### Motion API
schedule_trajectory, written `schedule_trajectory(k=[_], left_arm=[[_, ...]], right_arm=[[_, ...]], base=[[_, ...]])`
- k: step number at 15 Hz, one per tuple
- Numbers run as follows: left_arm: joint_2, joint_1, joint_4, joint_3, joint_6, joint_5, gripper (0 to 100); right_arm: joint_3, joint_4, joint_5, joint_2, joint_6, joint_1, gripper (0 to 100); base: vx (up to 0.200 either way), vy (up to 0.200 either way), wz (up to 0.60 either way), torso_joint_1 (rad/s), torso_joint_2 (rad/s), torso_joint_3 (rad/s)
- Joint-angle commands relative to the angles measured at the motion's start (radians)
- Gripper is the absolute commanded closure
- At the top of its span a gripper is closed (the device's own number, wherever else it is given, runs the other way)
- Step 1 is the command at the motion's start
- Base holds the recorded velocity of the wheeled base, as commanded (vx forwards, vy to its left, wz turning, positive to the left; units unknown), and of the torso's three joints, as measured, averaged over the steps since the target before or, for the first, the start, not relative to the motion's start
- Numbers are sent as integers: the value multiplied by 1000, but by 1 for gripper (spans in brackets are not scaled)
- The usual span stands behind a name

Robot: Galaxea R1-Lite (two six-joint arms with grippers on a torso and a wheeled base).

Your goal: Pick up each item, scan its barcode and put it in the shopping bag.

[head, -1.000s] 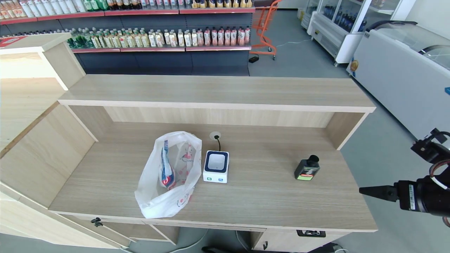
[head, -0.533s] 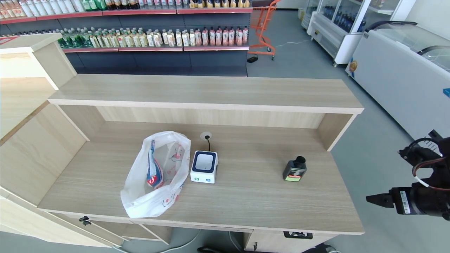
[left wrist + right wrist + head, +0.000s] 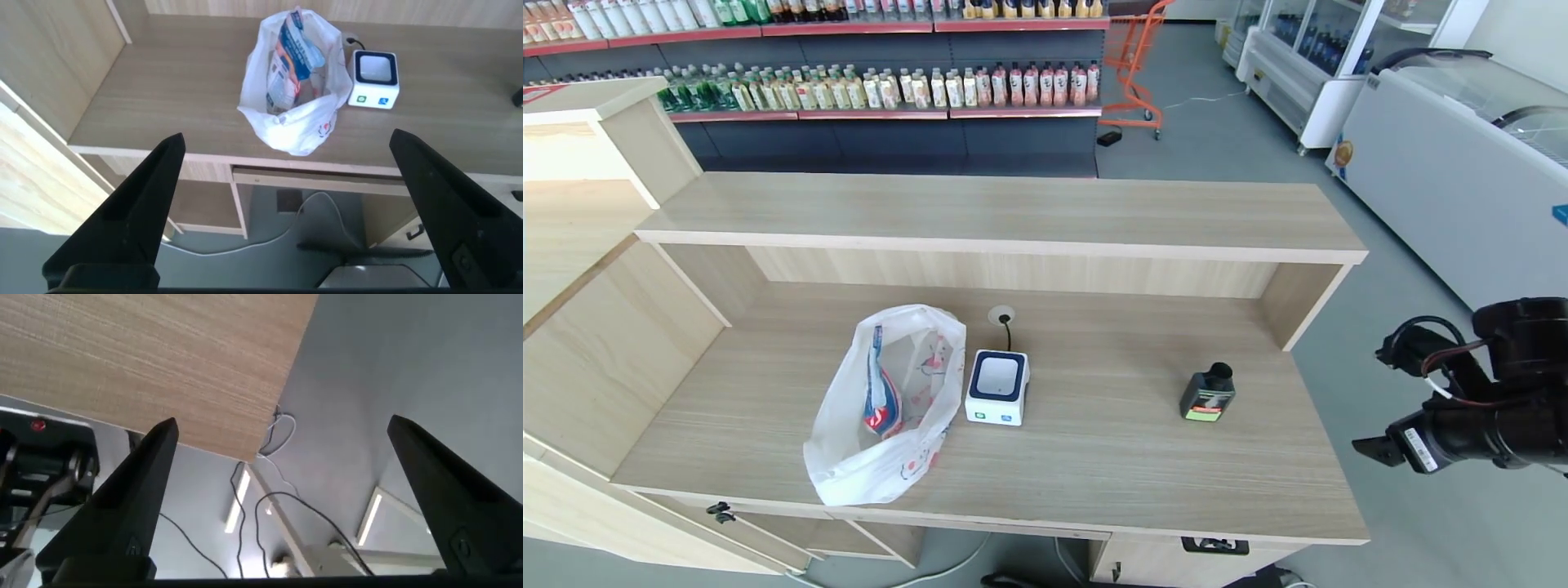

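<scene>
Left pincer (image 3: 286, 137) spread open before the counter's (image 3: 1111, 465) front edge, right pincer (image 3: 282, 423) also open off its right end, white shopping bag (image 3: 849, 465) holding a packet (image 3: 880, 396), scanner (image 3: 997, 386) just beside it, dark bottle (image 3: 1207, 394) upright well to the right, drink shelves (image 3: 890, 90) behind.

A wide stretch of bench (image 3: 1111, 465) lies open between the scanner (image 3: 997, 387) and the dark bottle (image 3: 1207, 394), while the raised back ledge (image 3: 1001, 214) and right side wall (image 3: 1311, 309) hem the rear, and the shopping bag (image 3: 882, 404) sits just beside the scanner's left.
</scene>
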State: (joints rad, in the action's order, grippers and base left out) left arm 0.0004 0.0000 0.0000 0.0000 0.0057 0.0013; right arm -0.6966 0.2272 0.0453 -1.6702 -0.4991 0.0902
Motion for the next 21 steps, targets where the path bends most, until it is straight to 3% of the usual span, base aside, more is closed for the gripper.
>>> schedule_trajectory(k=[1, 4, 8, 10, 21], left_arm=[[1, 0, 2, 0, 0, 0, 0], [1, 0, 0, 0, 0, 0, 0], [1, 0, 0, 0, 0, 0, 0], [0, 0, 0, 0, 0, 0, 0], [1, 0, 0, 0, 0, 0, 0]], right_arm=[[-52, 195, -90, -224, -108, -38, 0], [-142, 201, -216, -338, -213, -56, 0], [-242, 205, -286, -447, -214, -102, 0], [-299, 215, -380, -493, -216, -115, 0], [-454, 216, -412, -625, -228, -165, 0]], base=[[0, 0, 0, 0, 0, 0], [0, 0, 0, 0, 0, 0], [0, 0, 0, 0, 0, 0], [0, 0, 0, 0, 0, 0], [0, 0, 0, 0, 0, 0]])
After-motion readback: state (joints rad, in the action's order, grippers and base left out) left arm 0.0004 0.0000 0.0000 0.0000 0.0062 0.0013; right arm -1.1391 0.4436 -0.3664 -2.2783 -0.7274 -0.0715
